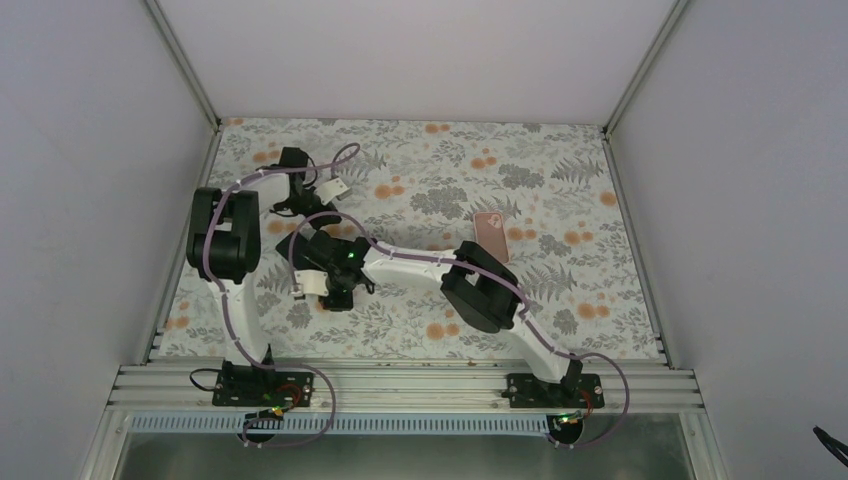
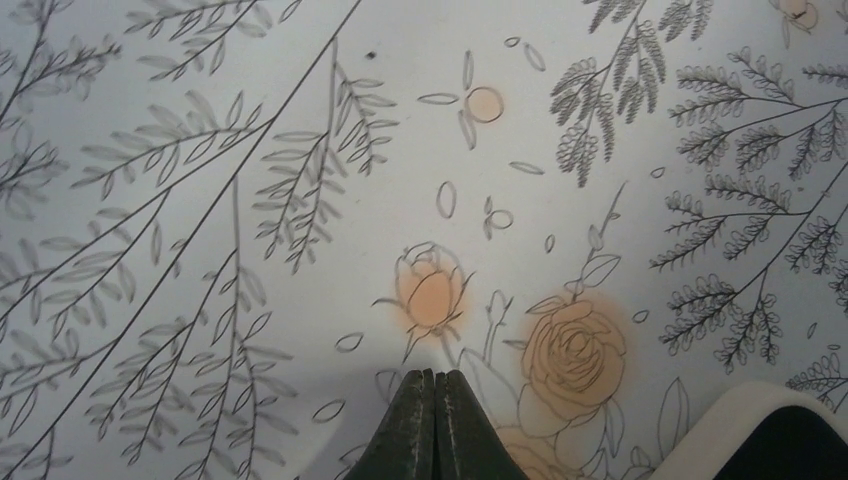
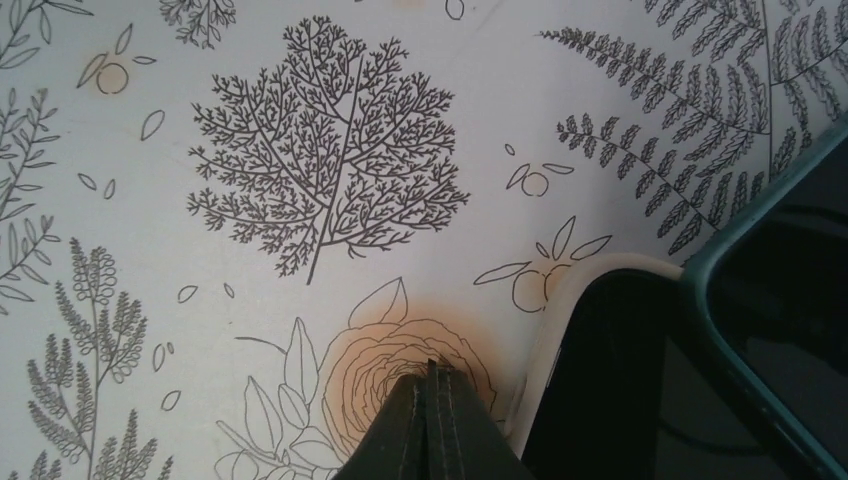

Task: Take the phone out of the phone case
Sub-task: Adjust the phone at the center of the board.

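A dark glossy phone face ringed by a cream-white case rim (image 3: 560, 330) lies just right of my right gripper (image 3: 432, 366), which is shut with nothing between its fingers and hovers low over an orange rose print. A teal-edged dark slab (image 3: 760, 230) overlaps that phone on its right; I cannot tell if it is a case or another phone. My left gripper (image 2: 435, 373) is shut and empty, with a corner of the cream rim (image 2: 735, 400) at its lower right. In the top view both grippers (image 1: 290, 210) (image 1: 335, 295) flank a dark flat shape (image 1: 297, 243).
A pink flat phone-sized slab (image 1: 492, 236) lies apart at the mat's right centre. The floral mat (image 1: 560, 170) covers the table, enclosed by white walls on three sides. The right arm's elbow (image 1: 480, 290) stretches across the middle of the mat.
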